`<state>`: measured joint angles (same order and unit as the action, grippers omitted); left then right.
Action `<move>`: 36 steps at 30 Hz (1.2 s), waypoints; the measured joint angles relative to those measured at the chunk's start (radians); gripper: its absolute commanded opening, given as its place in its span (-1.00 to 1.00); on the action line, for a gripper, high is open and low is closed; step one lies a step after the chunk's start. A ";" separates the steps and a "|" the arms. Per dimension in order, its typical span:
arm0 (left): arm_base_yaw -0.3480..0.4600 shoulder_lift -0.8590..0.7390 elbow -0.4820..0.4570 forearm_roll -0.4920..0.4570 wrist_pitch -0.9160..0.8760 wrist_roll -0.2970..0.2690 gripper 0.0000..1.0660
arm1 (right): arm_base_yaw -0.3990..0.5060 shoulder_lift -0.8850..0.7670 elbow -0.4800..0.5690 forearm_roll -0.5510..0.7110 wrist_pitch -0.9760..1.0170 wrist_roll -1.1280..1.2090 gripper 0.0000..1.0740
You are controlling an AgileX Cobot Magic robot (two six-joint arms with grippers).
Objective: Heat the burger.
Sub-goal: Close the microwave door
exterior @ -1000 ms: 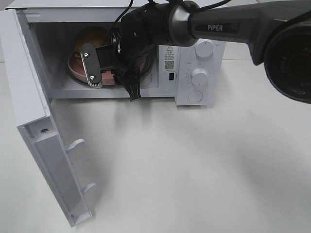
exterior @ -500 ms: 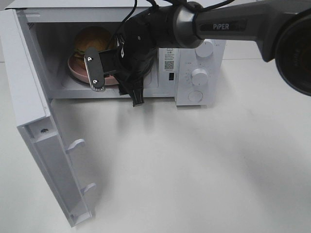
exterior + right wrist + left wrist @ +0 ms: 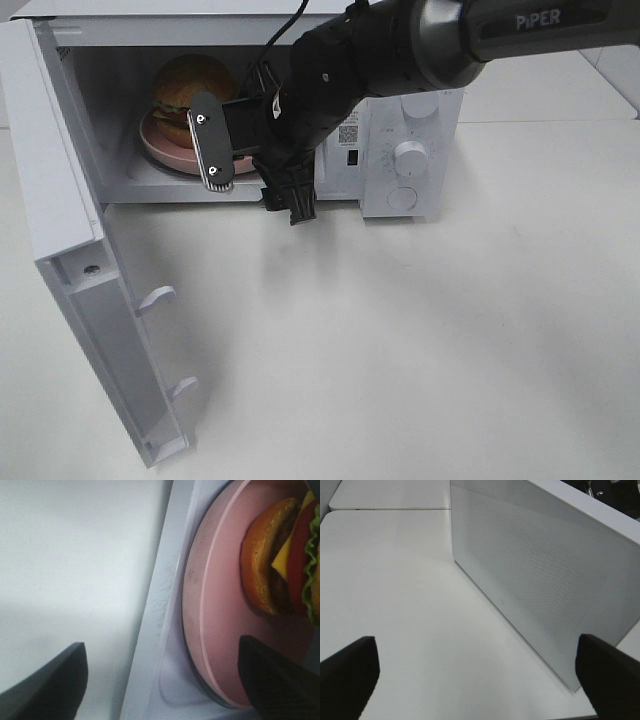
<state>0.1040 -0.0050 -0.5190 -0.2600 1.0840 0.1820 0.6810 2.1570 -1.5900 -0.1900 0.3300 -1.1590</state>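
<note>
The burger point(image 3: 188, 85) sits on its pink plate point(image 3: 160, 150) inside the open microwave point(image 3: 400, 60), left of centre on the oven floor. My right gripper point(image 3: 255, 178) hangs open at the mouth of the cavity, just in front of the plate's near rim, holding nothing. The right wrist view has the plate point(image 3: 215, 630) and burger point(image 3: 280, 565) close ahead, with the fingertips point(image 3: 280, 680) spread wide apart and off the plate. In the left wrist view my left gripper point(image 3: 480, 680) is open and empty, facing the outside of the microwave door point(image 3: 540, 580).
The microwave door point(image 3: 90, 300) stands swung out at the left, reaching toward the table's front. The control panel with its knobs point(image 3: 410, 155) is right of the cavity. White tabletop point(image 3: 420, 350) spreads in front.
My right gripper has kept its fingers spread and moved only slightly at the mouth of the cavity, toward the right. The plate with the burger stays inside. The left gripper has not moved.
</note>
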 measured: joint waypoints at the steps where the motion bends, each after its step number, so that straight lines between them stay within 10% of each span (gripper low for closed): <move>1: 0.000 0.000 0.000 0.000 0.000 0.000 0.88 | 0.000 0.000 0.000 0.000 0.000 0.000 0.48; 36: 0.000 0.000 0.000 0.000 0.000 0.000 0.88 | 0.018 -0.525 0.598 0.000 -0.070 0.633 0.42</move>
<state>0.1040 -0.0050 -0.5190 -0.2600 1.0840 0.1820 0.6990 1.6320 -0.9920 -0.1900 0.2600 -0.5260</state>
